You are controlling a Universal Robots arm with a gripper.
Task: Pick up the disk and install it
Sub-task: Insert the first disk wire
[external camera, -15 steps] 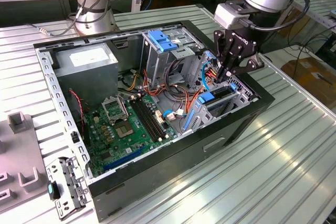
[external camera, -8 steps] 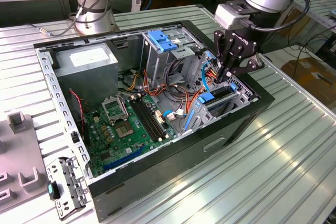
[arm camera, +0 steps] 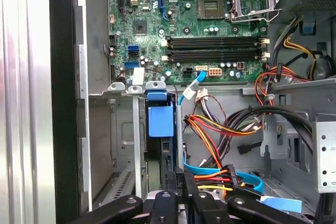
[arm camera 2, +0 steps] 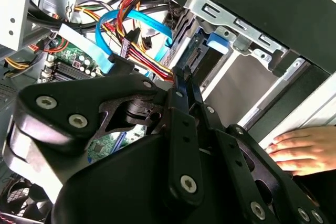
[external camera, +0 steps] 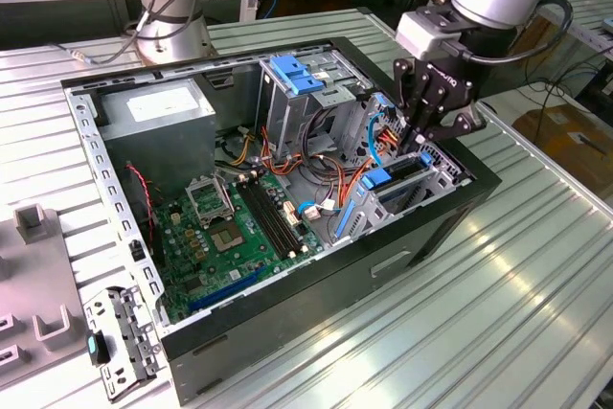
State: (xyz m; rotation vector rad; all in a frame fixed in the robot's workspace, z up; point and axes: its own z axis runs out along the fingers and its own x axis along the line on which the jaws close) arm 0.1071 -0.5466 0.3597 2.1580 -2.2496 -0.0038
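The open computer case (external camera: 287,237) lies on its side on the ribbed metal desk (external camera: 536,265), with the green motherboard (external camera: 239,227) exposed. The pincer (external camera: 419,141) hangs over the drive bay (external camera: 436,179) at the end of the case toward the exterior view's right. In both wrist views its fingers (arm camera 2: 185,85) appear pressed together, with no visible gap between the tips, and nothing can be seen held between them. The disk (external camera: 388,184) stands on edge in the drive bay, directly below the pincer; its blue carrier handle (arm camera: 160,116) shows in the first wrist view between the metal bay walls, in line with the fingertips (arm camera: 177,179). Whether the tips touch the disk cannot be told. Bundles of red, orange and yellow wires (arm camera: 210,140) and a flat blue data cable (arm camera 2: 134,22) run just beside the bay. A tall silver cage with a blue latch (external camera: 292,74) stands near the middle of the case. A person's hand (arm camera 2: 302,148) rests on the outer edge of the case in the second wrist view.
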